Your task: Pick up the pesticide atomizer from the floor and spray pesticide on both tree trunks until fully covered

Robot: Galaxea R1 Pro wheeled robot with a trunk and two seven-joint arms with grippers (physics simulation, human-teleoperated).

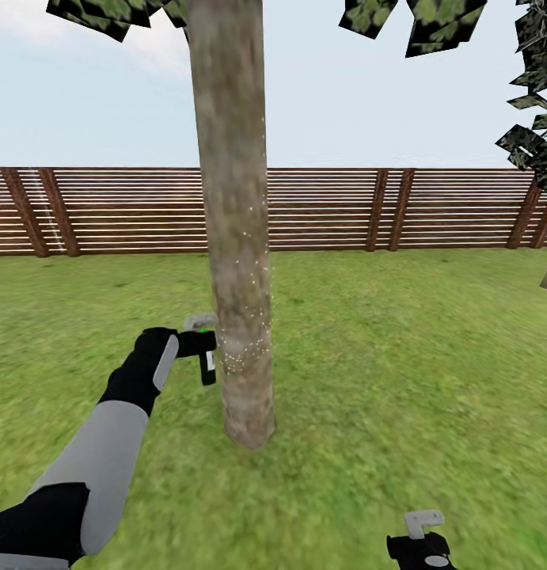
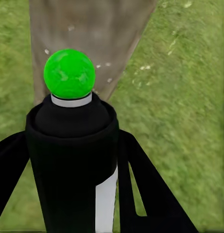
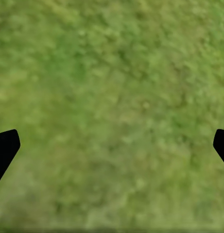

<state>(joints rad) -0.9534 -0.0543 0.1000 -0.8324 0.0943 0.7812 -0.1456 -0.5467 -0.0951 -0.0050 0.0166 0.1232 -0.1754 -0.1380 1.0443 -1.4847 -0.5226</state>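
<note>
Beside the tree trunk (image 1: 233, 237), left end effector (image 1: 200, 345) clamps the pesticide atomizer (image 1: 207, 368); right (image 3: 112, 145) gapes wide

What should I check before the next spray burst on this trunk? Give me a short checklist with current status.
1. Atomizer held in left gripper: ok, fingers flank the bottle.
2. Green nozzle aimed at tree trunk: ok, trunk fills the space ahead.
3. Droplets landing: ok, white specks dot the trunk's right and lower face.
4. Full trunk coverage: not ok, specks are sparse higher up; far side cannot tell.
5. Right gripper out of the way: ok, low, open, over lawn.
</note>
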